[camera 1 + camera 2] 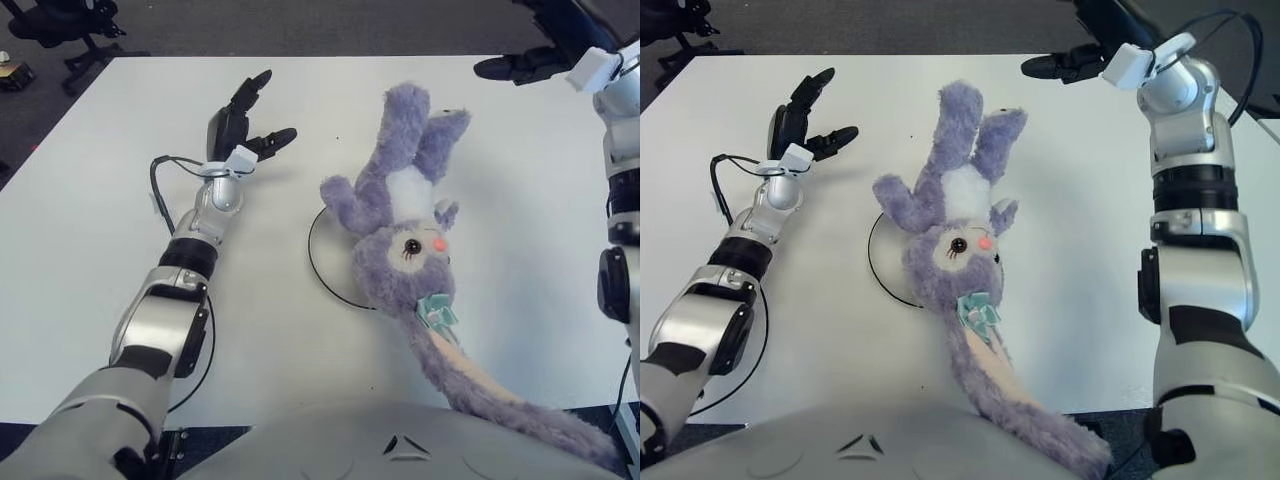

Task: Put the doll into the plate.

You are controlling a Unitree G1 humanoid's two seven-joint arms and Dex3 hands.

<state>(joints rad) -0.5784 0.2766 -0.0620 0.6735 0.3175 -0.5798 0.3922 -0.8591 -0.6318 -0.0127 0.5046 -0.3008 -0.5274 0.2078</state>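
- The doll [400,240] is seen in purple plush with a white belly and teal bow.
- The plate [325,262] is white, black-rimmed.
- The worktop [80,200] is white.

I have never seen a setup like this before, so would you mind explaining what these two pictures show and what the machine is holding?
Both pictures come from a stereo camera on a humanoid robot's head, looking down at a white table. They show one scene from two spots slightly apart.

The silver and black limbs at the sides are the robot's own arms. The left robot hand shows above the table to the left of the toy, fingers spread, holding nothing. The right robot hand shows near the table's far edge, beyond the toy, also empty.

A purple plush doll with long ears lies on the table, its body covering much of a white plate with a dark rim. One long ear trails toward the robot's body. Nothing is being held at this moment.
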